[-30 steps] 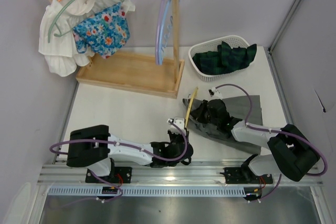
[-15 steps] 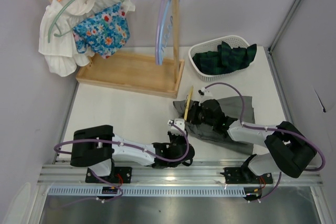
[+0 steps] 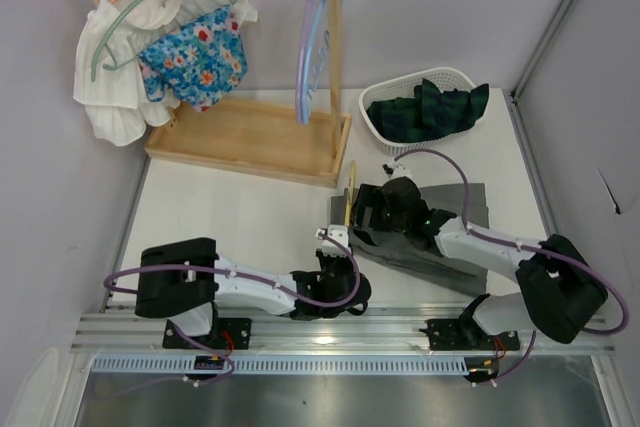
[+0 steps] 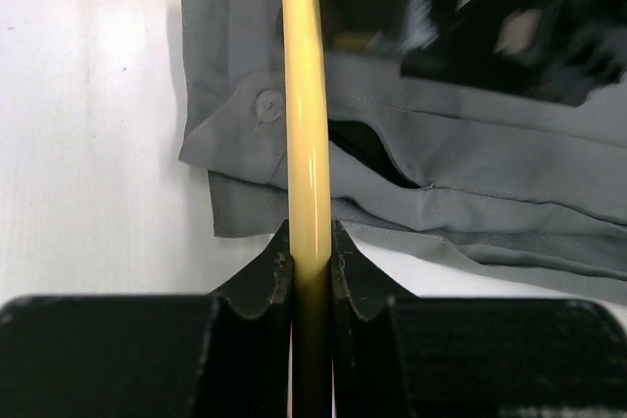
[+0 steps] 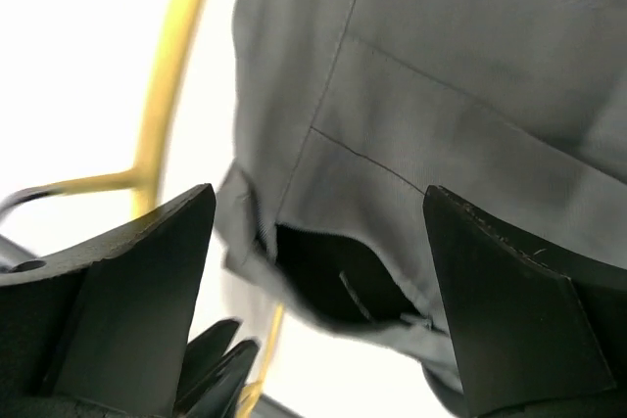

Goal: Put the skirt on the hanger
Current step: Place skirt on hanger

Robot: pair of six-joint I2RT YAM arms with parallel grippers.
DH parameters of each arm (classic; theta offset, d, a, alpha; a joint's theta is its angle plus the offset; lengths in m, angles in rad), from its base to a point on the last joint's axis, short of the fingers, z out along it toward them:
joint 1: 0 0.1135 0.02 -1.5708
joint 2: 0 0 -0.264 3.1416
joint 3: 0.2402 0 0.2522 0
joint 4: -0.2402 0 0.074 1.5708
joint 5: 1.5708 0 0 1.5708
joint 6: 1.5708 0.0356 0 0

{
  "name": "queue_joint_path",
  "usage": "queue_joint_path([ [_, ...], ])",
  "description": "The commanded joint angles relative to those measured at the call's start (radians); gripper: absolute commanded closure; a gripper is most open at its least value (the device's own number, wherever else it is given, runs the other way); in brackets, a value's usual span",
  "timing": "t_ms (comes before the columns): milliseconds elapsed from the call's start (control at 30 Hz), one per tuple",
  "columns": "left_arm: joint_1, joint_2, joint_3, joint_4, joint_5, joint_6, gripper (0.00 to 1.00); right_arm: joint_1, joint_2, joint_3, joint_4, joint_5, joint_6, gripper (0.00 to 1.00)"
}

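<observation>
The grey skirt (image 3: 445,232) lies flat on the table at centre right, its buttoned waistband end (image 4: 257,115) towards the left. A yellow hanger (image 3: 349,203) stands across that waistband end. My left gripper (image 3: 334,241) is shut on the hanger's rod (image 4: 306,144), and its jaws (image 4: 312,254) press both sides of the rod. My right gripper (image 3: 366,215) hovers just over the waistband with its fingers (image 5: 137,286) spread wide and nothing between them. Under it the waistband gapes, showing the dark inside (image 5: 338,276). The hanger's curve (image 5: 168,105) runs along the skirt's left edge.
A wooden clothes rack (image 3: 255,137) stands at the back left with a white garment (image 3: 120,67) and a blue floral one (image 3: 195,55) on hangers, plus lilac hangers (image 3: 310,42). A white basket (image 3: 380,132) with dark plaid cloth (image 3: 430,109) sits at the back right.
My right gripper has opened and let go of the skirt's waistband after dragging it left towards the hanger. The left gripper has kept hold of the hanger, which has tilted slightly.
</observation>
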Motion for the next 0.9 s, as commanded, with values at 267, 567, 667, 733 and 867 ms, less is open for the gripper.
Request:
queue_joint_path([
  [267, -0.012, -0.002, 0.016, 0.139, 0.07, 0.029, 1.0, -0.083, -0.332, 0.026, -0.293, 0.153, 0.006, 0.3],
  [567, -0.009, 0.01, 0.007, 0.208, 0.11, 0.084, 1.0, -0.172, -0.262, -0.112, -0.334, 0.181, -0.006, 0.66],
  [667, -0.006, 0.011, -0.001, 0.219, 0.115, 0.085, 1.0, -0.171, -0.191, -0.129, -0.287, 0.167, -0.015, 0.71],
  [733, -0.006, 0.016, -0.003, 0.227, 0.124, 0.085, 1.0, -0.172, -0.136, -0.143, -0.234, 0.13, -0.017, 0.76],
  [867, 0.002, 0.03, -0.004, 0.242, 0.144, 0.092, 1.0, -0.137, -0.05, -0.144, -0.138, 0.083, 0.001, 0.79],
])
